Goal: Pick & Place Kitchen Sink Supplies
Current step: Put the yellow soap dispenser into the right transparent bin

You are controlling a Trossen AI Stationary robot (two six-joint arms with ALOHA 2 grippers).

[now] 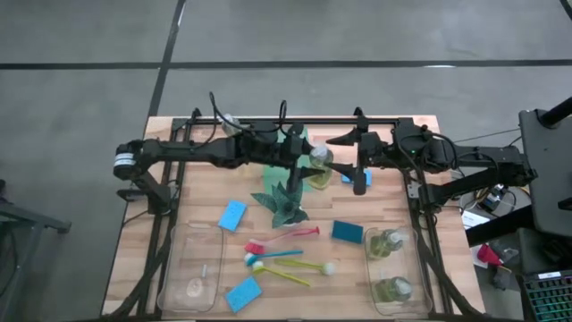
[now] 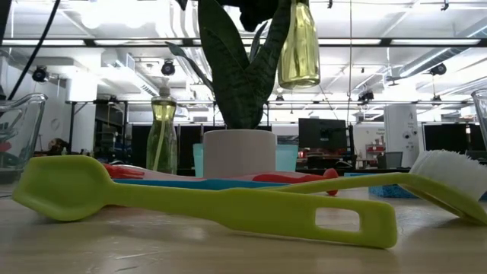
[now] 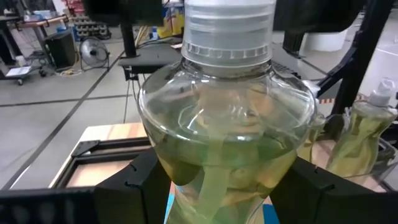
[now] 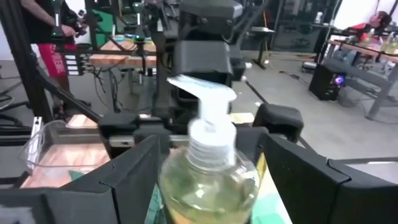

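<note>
Handover above plant (image 1: 284, 199): left gripper (image 1: 302, 165) clamping bottle (image 1: 319, 166) mid-air; right gripper (image 1: 344, 170) straddling it, fingers apart. Right should be closing squarely before left releases.

Wooden table (image 1: 206, 192): plant (image 1: 284, 202), blue sponges (image 1: 232, 216), brushes (image 1: 281, 255), two clear bins (image 1: 191, 269).

A robotics lab or workshop, by the look of it: exposed ceiling ducts and strip lights (image 2: 114, 15), dark monitors (image 2: 319, 131) on benches, grey concrete floor (image 1: 80, 89), and a wooden worktop (image 1: 206, 192) framed with black rails.
</note>
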